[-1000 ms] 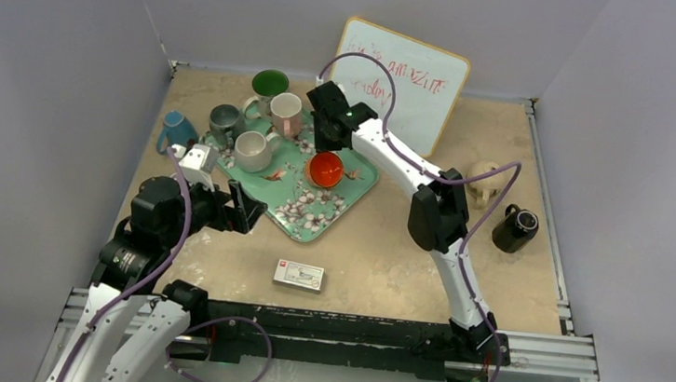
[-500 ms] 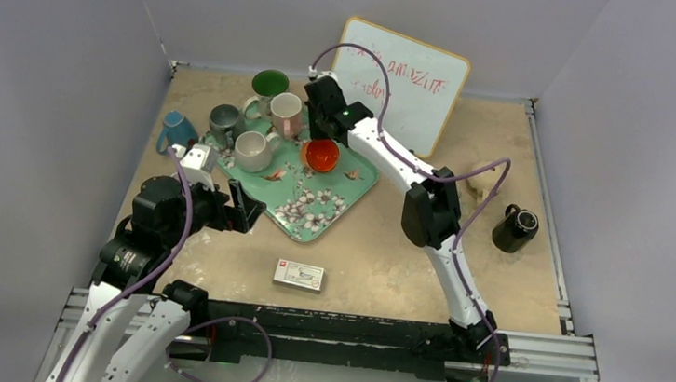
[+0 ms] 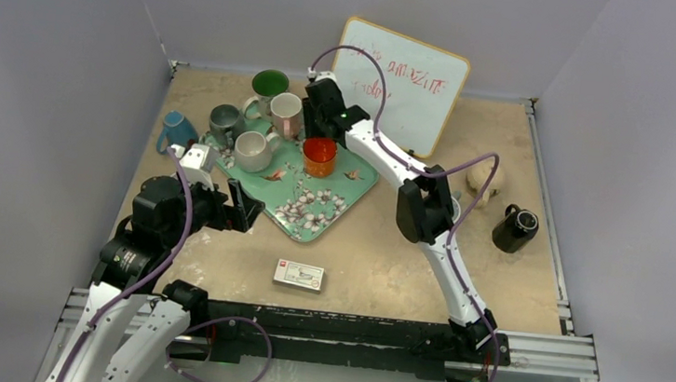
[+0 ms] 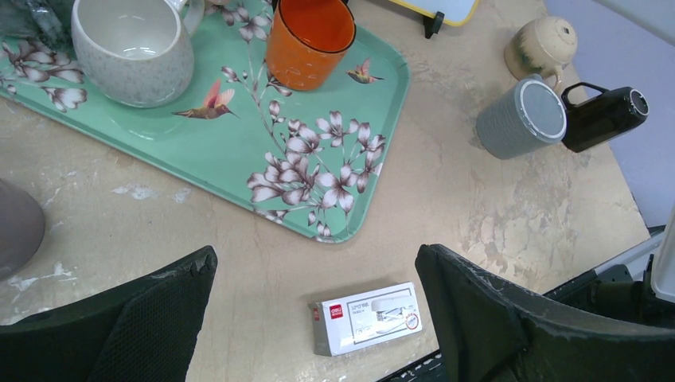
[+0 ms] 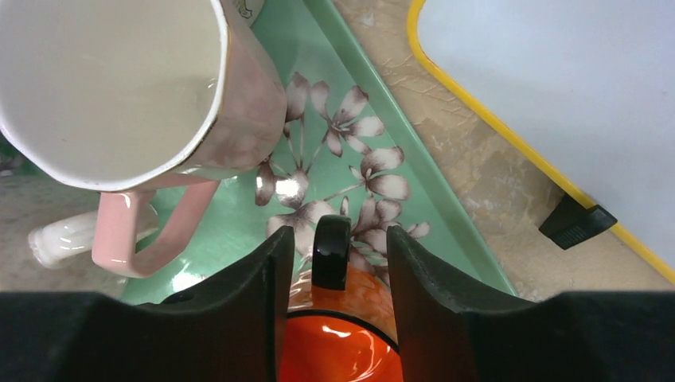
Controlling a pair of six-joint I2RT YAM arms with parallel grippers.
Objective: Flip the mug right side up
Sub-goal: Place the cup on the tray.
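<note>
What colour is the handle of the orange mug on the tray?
Black. The handle of the mug shows best in the right wrist view.

Ten mugs (image 3: pixel 252 150) in all, one of them an orange mug (image 3: pixel 319 156). One flowered tray (image 3: pixel 313 215), one whiteboard (image 3: pixel 410 81), one small box (image 3: pixel 298 274) at lower centre.

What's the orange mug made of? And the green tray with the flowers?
The orange mug looks like glazed ceramic: thick walls, glossy shine. The tray could be plastic or painted metal; its smooth surface and printed flowers don't settle it.
</note>
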